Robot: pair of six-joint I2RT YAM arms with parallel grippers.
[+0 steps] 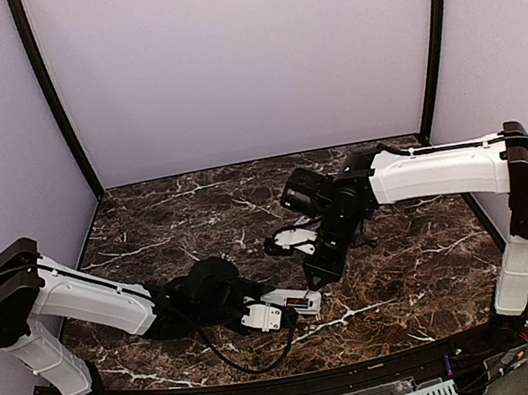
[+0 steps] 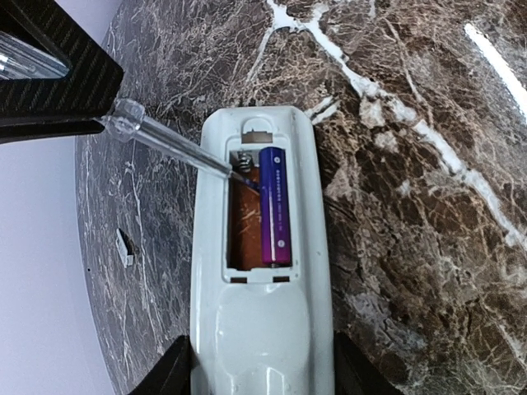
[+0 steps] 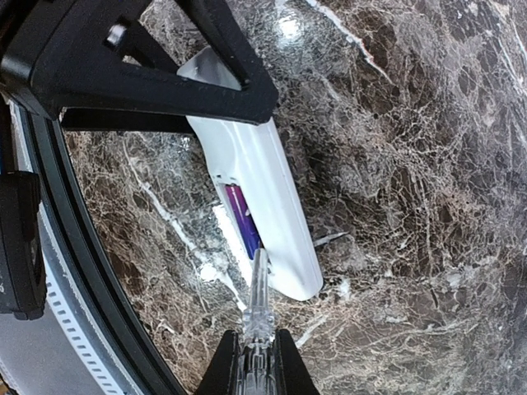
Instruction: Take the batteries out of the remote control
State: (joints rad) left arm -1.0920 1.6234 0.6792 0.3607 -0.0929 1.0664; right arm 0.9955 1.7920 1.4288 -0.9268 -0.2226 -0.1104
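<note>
The white remote control [image 2: 262, 321] lies back up, its battery recess open. One purple battery [image 2: 277, 206] sits in the right slot; the left slot is empty. My left gripper [image 2: 262, 372] is shut on the remote's near end, a jaw on each side. It holds the remote low over the table in the top view [image 1: 297, 301]. My right gripper [image 3: 257, 358] is shut on a clear plastic pick [image 3: 259, 288]. The pick's tip [image 2: 237, 173] rests at the spring end of the recess beside the battery [image 3: 241, 216]. No other battery shows.
A small flat pale piece [image 2: 125, 247] lies on the dark marble table [image 2: 428, 247] beyond the remote. The right arm [image 1: 433, 174] reaches in from the right, over the middle. The table's black front edge [image 3: 74, 247] runs close in front of the remote.
</note>
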